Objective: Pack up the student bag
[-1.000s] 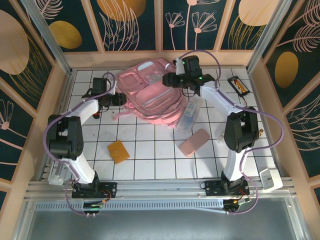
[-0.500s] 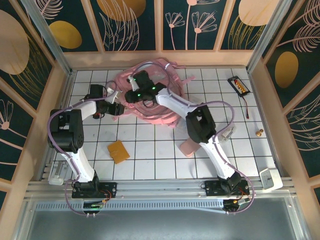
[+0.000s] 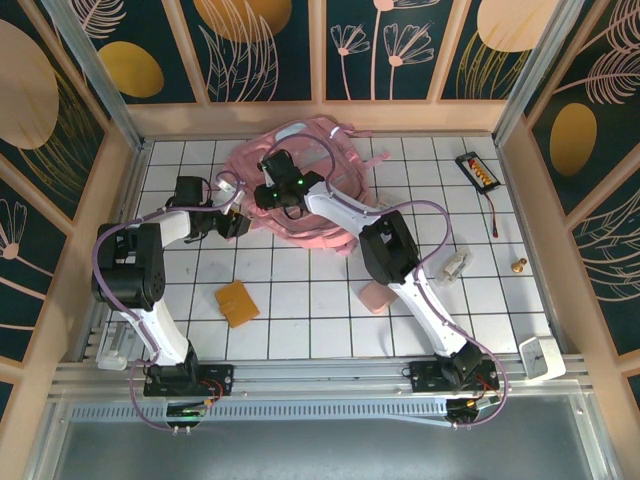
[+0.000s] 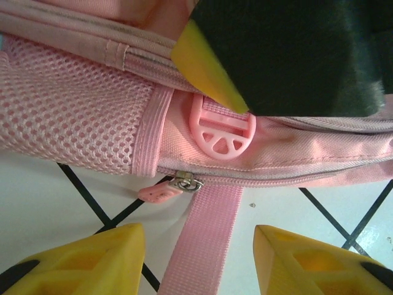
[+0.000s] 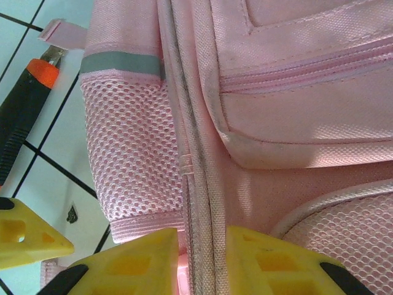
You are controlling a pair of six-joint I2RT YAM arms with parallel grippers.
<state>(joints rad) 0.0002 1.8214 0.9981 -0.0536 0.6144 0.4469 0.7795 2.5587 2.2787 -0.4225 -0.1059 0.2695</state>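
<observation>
Your left fingers (image 4: 104, 261) stand apart, astride the pink strap (image 4: 209, 233) at the left edge of the student bag (image 3: 320, 165), which lies at the far middle of the desk (image 3: 300, 320). Keep them low to steady that side. Just to the right, your right fingers (image 5: 135, 264) pinch the bag's piped seam (image 5: 199, 203). Lift it gently and straight, so it doesn't slip.

1. White tabletop (image 3: 300, 310), glossy, ruled with a black grid of squares.
2. Dark blue wall panels (image 3: 265, 50) on three sides, printed with gold ovals and pale line-drawn plants.
3. Light wooden frame (image 3: 320, 117) divides the panels and skirts the table's far and side edges.
4. Aluminium posts (image 3: 95, 75) slant up at both back corners.
5. Slotted metal rail (image 3: 320, 372) along the near edge, with a grey metal sheet (image 3: 300, 450) below it.
6. Light is even and diffuse, shadows soft.
</observation>
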